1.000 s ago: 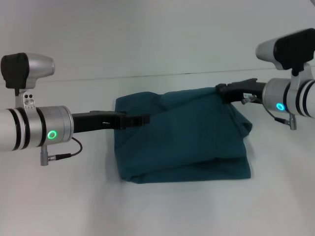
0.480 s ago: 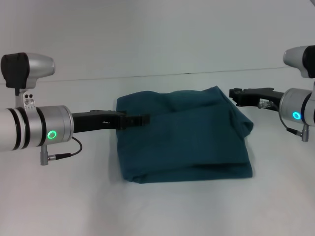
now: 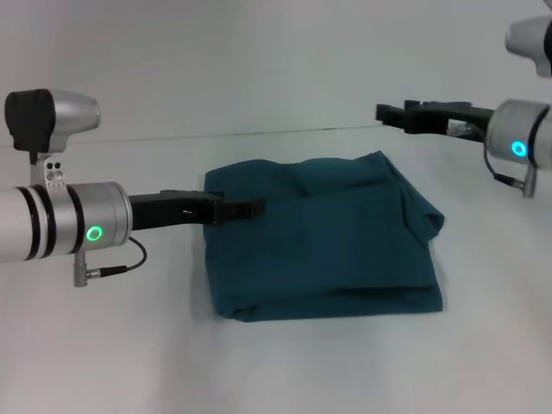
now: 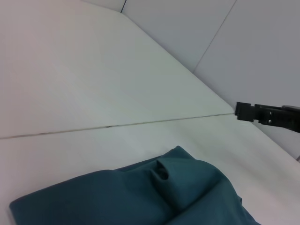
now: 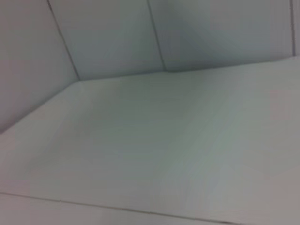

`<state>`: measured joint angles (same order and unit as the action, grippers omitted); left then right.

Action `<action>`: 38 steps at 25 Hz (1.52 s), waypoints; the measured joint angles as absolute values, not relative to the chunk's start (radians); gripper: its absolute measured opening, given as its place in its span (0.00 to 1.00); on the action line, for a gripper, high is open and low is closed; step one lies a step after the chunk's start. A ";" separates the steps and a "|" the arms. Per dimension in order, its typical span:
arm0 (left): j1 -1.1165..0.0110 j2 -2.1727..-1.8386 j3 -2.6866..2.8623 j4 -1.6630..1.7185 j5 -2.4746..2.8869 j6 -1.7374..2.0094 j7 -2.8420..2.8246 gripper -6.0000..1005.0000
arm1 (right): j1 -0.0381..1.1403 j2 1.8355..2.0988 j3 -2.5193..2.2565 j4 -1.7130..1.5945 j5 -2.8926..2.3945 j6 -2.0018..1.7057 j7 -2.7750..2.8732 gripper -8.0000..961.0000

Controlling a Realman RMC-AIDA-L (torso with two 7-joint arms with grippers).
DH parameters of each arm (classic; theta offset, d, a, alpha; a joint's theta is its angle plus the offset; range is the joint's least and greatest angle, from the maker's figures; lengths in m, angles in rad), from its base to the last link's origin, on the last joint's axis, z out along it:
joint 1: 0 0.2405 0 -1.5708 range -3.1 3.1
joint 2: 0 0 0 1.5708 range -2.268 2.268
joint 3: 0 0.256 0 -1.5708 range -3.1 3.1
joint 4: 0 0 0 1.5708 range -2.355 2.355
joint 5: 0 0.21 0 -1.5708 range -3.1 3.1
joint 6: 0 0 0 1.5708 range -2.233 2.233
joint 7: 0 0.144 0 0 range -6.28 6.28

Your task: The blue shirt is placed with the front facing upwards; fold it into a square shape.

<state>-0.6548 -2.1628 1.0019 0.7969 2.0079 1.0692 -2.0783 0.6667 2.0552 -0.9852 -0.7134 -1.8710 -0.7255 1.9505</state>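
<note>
The blue shirt (image 3: 323, 237) lies folded into a thick, roughly square bundle on the white table (image 3: 112, 345), plain teal side up with no lettering showing. It also fills the lower part of the left wrist view as the blue shirt (image 4: 140, 197). My left gripper (image 3: 254, 207) reaches in low over the bundle's upper left edge, hovering a few centimetres above the cloth. My right gripper (image 3: 384, 112) hangs open in the air, above and behind the bundle's far right corner, holding nothing. It shows in the left wrist view as the right gripper (image 4: 241, 111).
Grey wall panels (image 5: 108, 37) stand behind the table's far edge (image 3: 155, 136). The right wrist view shows only bare table and wall. Bare table surface surrounds the bundle on all sides.
My right gripper let go of the bundle's far right corner, then rose and drew back to the right. The corner dropped flat. My left arm stayed where it was.
</note>
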 joint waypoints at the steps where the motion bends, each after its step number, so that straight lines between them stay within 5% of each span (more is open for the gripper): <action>1: -0.656 -2.163 1.003 0.797 2.008 1.069 -2.078 0.84 | 0.686 2.045 -0.987 -0.696 -1.880 -0.736 1.986 0.36; 3: -0.658 -2.163 1.005 0.797 2.008 1.069 -2.078 0.84 | 0.724 2.025 -0.992 -0.657 -1.916 -0.744 2.068 0.51; 8: -0.663 -2.163 1.007 0.793 2.007 1.069 -2.076 0.84 | 0.812 1.996 -0.991 -0.559 -2.089 -0.755 2.225 0.67; 38: -0.656 -2.164 1.008 0.790 2.006 1.076 -2.029 0.84 | 0.843 2.045 -0.985 -0.452 -2.078 -0.650 2.190 0.66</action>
<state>-0.6564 -2.1645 1.0080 0.7899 2.0064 1.0758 -2.0293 0.8431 2.0448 -0.9847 -0.4524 -2.0778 -0.6496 2.1904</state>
